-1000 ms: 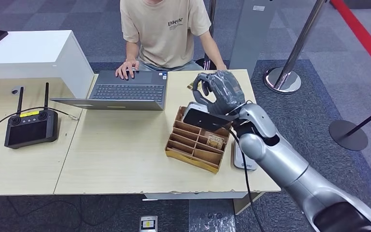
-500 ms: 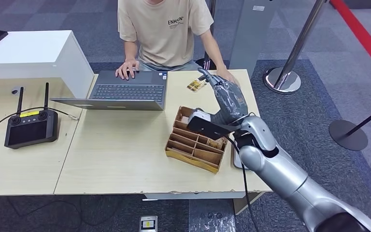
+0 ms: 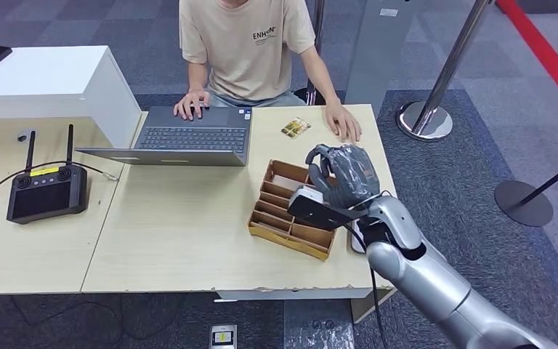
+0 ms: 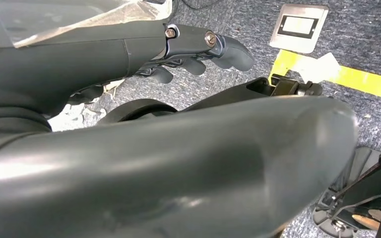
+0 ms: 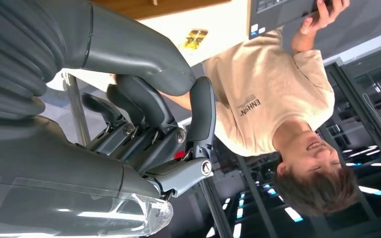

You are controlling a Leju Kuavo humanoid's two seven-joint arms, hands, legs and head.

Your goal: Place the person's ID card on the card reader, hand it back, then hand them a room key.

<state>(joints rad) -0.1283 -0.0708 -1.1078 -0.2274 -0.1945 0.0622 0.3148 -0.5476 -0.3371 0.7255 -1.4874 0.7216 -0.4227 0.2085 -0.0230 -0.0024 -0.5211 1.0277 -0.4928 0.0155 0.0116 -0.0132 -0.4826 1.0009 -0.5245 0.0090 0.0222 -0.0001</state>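
Desk: laptop, organizer nr robot hand

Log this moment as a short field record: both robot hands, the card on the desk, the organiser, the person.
right robot hand: raised over the wooden organiser, fingers curled in, holding nothing visible
left robot hand: hanging low over the carpet, fingers loosely bent, holding nothing
card: lying on the desk near the person's hand
wooden organiser: on the desk, several compartments
person: seated behind the desk, other hand on the laptop
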